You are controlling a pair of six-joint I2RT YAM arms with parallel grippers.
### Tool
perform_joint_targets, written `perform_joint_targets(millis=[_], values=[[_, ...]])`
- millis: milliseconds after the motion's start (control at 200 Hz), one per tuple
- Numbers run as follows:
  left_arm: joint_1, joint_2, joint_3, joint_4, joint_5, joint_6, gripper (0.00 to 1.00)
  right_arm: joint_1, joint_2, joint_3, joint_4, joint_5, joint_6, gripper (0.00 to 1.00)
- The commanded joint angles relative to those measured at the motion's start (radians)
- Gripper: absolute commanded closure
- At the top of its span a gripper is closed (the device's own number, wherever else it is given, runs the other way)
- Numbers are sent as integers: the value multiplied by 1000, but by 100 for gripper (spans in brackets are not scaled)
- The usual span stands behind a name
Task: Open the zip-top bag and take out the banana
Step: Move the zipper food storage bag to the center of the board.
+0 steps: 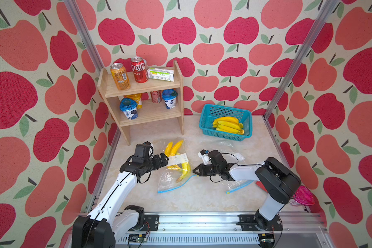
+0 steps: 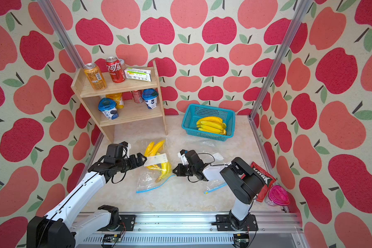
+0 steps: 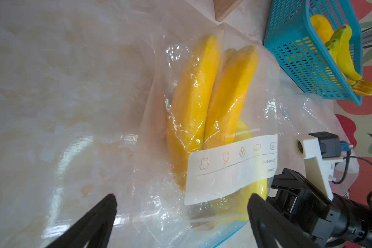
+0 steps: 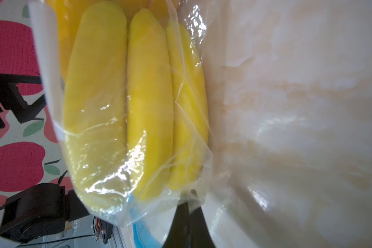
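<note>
A clear zip-top bag [image 1: 167, 180] with a blue zip strip [image 1: 176, 186] lies mid-table, seen in both top views, with a yellow banana bunch [image 1: 176, 148] inside under a white label. My left gripper [image 1: 164, 160] hovers at the bag's left side. In the left wrist view it is the left gripper [image 3: 180, 206], wide open, its fingers straddling the bag's zip end and the bunch's stem. My right gripper [image 1: 194, 171] is shut on the bag's plastic at the right corner next to the zip. The right wrist view shows this gripper [image 4: 190, 193] pinching the film just below the bananas [image 4: 148, 107].
A second, flat zip-top bag [image 1: 238, 187] lies under my right arm. A teal basket [image 1: 206, 120] holding more bananas stands at the back right, and a wooden shelf [image 1: 142, 85] with cans and cups at the back left. A pink-lidded cup [image 1: 303, 195] and a red packet [image 2: 264, 176] sit at the right edge.
</note>
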Motion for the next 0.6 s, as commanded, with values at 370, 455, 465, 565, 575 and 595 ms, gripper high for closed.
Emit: perform_joint_targets(millis=[370,455,465,565,575,595], values=[[-129,-181,75,-170,-30,19,3,70,112,148,-55,-66,46,100],[-206,-229,53,-215,15,-28,3,93,71,139,-116,-51,56,97],[-213,-230,49,-220,22,-41,2,97,66,139,-128,-41,54,97],[-281,-249,-33,-220,70,-230,1,136,0,137,-212,71,10,92],[-291,-256,-47,-213,72,-255,1,139,-4,136,-215,81,7,92],[-312,-268,-73,-192,72,-301,0,144,-14,134,-218,99,3,91]])
